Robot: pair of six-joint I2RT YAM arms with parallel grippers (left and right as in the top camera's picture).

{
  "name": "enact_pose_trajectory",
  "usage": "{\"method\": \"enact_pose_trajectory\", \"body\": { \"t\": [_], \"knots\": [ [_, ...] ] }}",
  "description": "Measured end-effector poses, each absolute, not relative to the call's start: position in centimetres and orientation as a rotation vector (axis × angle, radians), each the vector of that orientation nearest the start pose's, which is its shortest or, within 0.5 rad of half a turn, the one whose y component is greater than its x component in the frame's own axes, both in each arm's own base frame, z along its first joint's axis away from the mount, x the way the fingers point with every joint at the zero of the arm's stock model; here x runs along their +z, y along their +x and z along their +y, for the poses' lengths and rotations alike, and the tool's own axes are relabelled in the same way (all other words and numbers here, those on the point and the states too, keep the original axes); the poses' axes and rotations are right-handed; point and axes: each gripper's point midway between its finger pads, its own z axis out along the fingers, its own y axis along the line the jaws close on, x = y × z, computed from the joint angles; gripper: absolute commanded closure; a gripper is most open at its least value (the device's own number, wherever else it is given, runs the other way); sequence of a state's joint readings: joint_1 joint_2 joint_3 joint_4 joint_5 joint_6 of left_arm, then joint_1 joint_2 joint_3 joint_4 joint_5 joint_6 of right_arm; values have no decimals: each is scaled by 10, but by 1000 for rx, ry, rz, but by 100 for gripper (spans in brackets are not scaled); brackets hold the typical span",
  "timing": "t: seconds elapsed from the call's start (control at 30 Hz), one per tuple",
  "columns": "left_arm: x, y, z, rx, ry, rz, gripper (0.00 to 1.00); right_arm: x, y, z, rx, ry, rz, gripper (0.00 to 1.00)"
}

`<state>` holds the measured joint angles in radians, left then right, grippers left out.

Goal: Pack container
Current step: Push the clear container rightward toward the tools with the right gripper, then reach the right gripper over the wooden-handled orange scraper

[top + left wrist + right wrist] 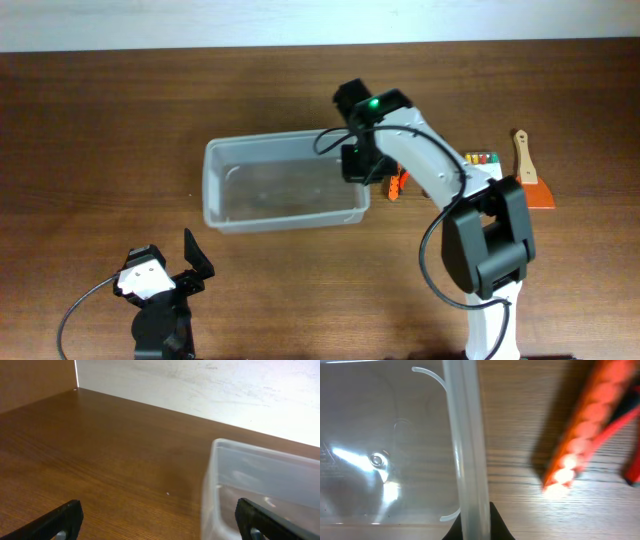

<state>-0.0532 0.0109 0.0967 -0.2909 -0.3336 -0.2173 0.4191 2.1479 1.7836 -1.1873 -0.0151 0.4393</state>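
I view the whole table [100,120] straight down from the fixed overhead camera, the left wrist camera looks low and nearly level across it toward the back wall [210,390], and the right wrist camera points steeply down at close range; all three views share the container [285,222].

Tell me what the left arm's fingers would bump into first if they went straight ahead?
Probably the container. The left arm's fingers are spread open, and the container's corner sits ahead of one of them; the other faces bare table. How close it is, I can't judge.
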Motion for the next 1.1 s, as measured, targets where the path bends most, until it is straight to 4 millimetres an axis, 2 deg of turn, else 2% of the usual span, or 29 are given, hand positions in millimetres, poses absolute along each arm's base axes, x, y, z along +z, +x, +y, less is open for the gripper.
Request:
{"method": "enact_pose_trajectory", "body": {
  "t": [0.1, 0.23, 0.37, 0.43, 0.63, 0.67, 0.73, 0.83, 0.93, 1.0, 1.03, 1.1],
  "knots": [
    [149, 229, 44, 100, -382, 1724, 1, 58, 387, 158, 29, 107, 3132, 91],
    [149, 229, 44, 100, -382, 1724, 1, 57, 387, 151, 2, 136, 3133, 89],
    [149, 229, 44, 100, -382, 1724, 1, 57, 388, 147, -32, 148, 3125, 79],
    [149, 229, 44, 100, -382, 1724, 1, 57, 391, 143, -65, 132, 3112, 71],
    [149, 229, 44, 100, -382, 1724, 1, 59, 404, 138, -127, 0, 3052, 69],
    [149, 229, 44, 100, -382, 1724, 1, 59, 407, 137, -134, -16, 3043, 64],
    [149, 229, 44, 100, -382, 1724, 1, 63, 412, 135, -137, -34, 3025, 46],
    [149, 229, 44, 100, -382, 1724, 1, 84, 435, 129, -111, -6, 2950, 38],
    [149, 229, 44, 100, -382, 1724, 1, 121, 461, 109, -73, 56, 2844, 30],
    [149, 229, 44, 100, -382, 1724, 1, 151, 476, 86, -58, 109, 2766, 24],
    [149, 229, 44, 100, -382, 1724, 1, 172, 484, 64, -63, 164, 2710, 17],
    [149, 229, 44, 100, -382, 1724, 1, 197, 491, 29, -89, 222, 2642, 4]
  ]
}}
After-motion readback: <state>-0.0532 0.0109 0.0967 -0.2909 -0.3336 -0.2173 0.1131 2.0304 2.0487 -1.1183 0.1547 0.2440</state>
